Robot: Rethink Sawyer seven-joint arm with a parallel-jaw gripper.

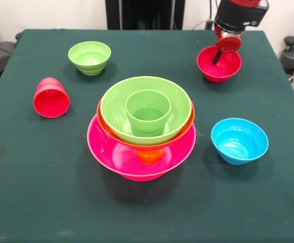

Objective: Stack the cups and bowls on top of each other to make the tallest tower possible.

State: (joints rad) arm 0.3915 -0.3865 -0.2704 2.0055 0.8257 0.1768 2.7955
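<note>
Gripper point(219, 56) dips into small glossy red plastic bowl point(219, 65) far right on tabletop point(45, 192); finger spread unclear. Green cup point(148, 112) tops central tower point(142, 129).

No writing, label, brand mark or number can be read anywhere: the bowls, the cups, the dark green cloth on the desk and the red and black robot arm all show plain surfaces with no legible signs.
</note>
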